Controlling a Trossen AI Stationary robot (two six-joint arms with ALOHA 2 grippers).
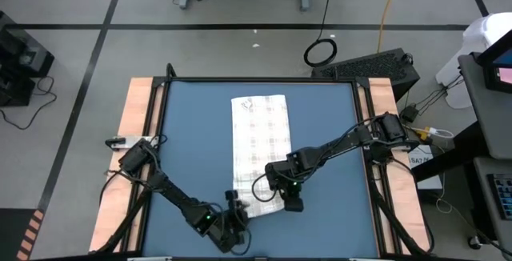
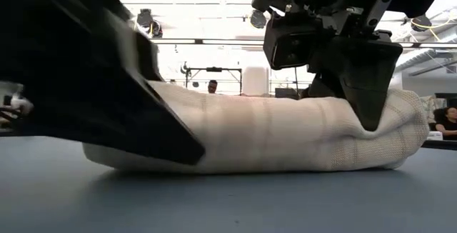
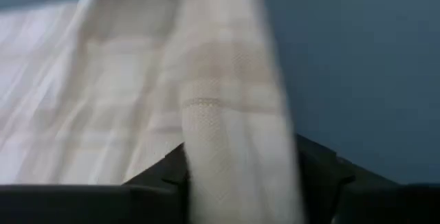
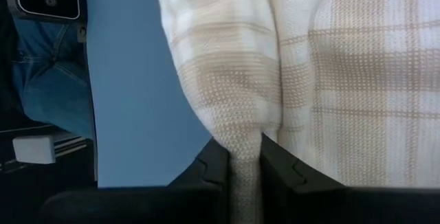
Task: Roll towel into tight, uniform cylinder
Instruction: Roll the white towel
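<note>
Towel: the thin white cloth towel with faint checked lines (image 1: 259, 153) lay lengthwise down the middle of the blue mat (image 1: 188, 141) on the worktop, flat at the far end, where a small printed mark showed, and bunched into the first turn of a roll at the near end.

Roll: in the low view the near end stood as a low, soft hump (image 2: 271, 136), fuller at one side than the other, not yet an even cylinder.

Right pincer: the right pincer (image 1: 293, 200) sat at the near right corner of the towel, clenched on a pinched ridge of cloth that rose between its dark fingers (image 4: 213, 172).

Left pincer: the left pincer (image 1: 234, 210) sat at the near left corner; a fold of towel ran between its fingers (image 3: 313, 169), but whether they were clamped on it or loose around it I could not tell.

Handling: the cloth looked light, limp and easily creased; it would probably sag and slacken wherever it was unsupported.

Where to hold: judging from this, both near corners of the rolled edge were the sound places, gripped level with each other so the turn stayed tight and straight.

Risk: an uneven pull could cone the roll.
</note>
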